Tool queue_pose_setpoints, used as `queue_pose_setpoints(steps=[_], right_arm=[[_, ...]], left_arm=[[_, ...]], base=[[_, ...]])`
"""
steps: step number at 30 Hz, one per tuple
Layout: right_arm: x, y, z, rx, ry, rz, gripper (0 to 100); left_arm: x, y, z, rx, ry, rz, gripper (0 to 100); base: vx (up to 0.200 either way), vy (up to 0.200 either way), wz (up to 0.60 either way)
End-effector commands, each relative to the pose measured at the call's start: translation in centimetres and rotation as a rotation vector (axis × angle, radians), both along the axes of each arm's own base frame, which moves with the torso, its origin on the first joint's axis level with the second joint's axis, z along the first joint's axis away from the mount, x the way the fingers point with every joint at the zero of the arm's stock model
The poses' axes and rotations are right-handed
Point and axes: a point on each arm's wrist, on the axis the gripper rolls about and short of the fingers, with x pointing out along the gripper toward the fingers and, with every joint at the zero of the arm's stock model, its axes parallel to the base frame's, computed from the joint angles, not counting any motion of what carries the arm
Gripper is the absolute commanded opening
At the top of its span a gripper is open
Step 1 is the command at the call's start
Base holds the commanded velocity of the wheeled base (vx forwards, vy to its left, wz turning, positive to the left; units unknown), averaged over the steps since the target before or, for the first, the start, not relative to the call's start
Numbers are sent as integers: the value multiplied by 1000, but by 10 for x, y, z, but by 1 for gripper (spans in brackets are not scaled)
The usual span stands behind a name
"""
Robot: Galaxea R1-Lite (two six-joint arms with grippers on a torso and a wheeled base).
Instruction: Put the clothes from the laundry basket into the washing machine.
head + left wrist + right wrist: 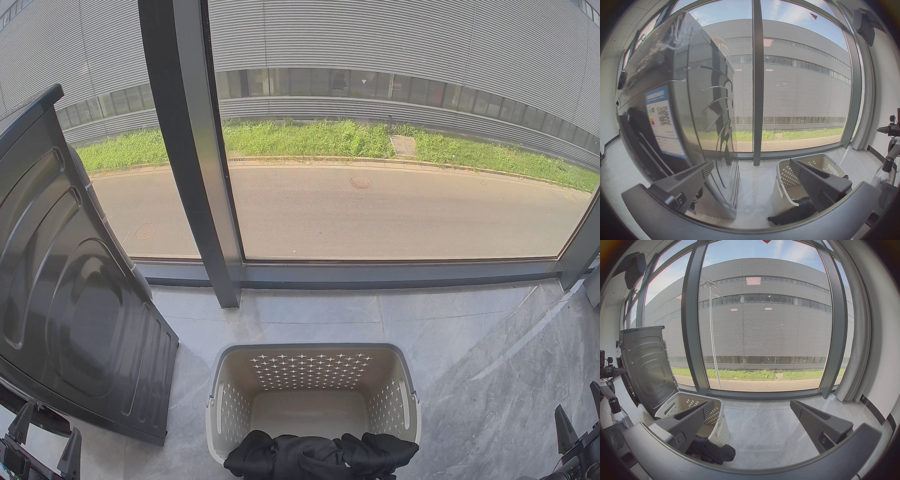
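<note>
Left gripper (pixel 751 162), right gripper (pixel 752 402) both spread open, black clothes (pixel 319 457) — draped over cream laundry basket (pixel 309 369) rim

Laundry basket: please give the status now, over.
Left gripper and right gripper open, empty. Black clothes hang over near rim of laundry basket. Washing machine stands left of basket; no obstacle seen.

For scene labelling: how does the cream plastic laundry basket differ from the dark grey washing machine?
The cream plastic laundry basket has star-shaped holes; the dark grey washing machine shows a solid ribbed panel. The basket sits low; the machine stands far taller. The basket carries black clothes over its near rim; the machine's panel is bare. Both stand on the grey stone floor.
</note>
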Motion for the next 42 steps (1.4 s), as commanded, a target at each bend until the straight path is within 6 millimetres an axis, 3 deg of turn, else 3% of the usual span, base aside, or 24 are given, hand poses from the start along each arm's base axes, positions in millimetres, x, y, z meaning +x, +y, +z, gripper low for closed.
queue_pose_setpoints(steps=[1, 17, 26, 42], right_arm=[[0, 0, -5, 0, 1, 2, 100], [0, 0, -5, 0, 1, 2, 100], [0, 0, -5, 0, 1, 1, 100], [0, 0, -5, 0, 1, 1, 100]], left_arm=[[0, 0, -5, -2, -3, 2, 100], [0, 0, -5, -9, -3, 7, 100], [0, 0, -5, -11, -3, 7, 100], [0, 0, -5, -11, -3, 2, 100]], base=[[-200, 0, 0], [-200, 0, 0], [0, 0, 0], [0, 200, 0]])
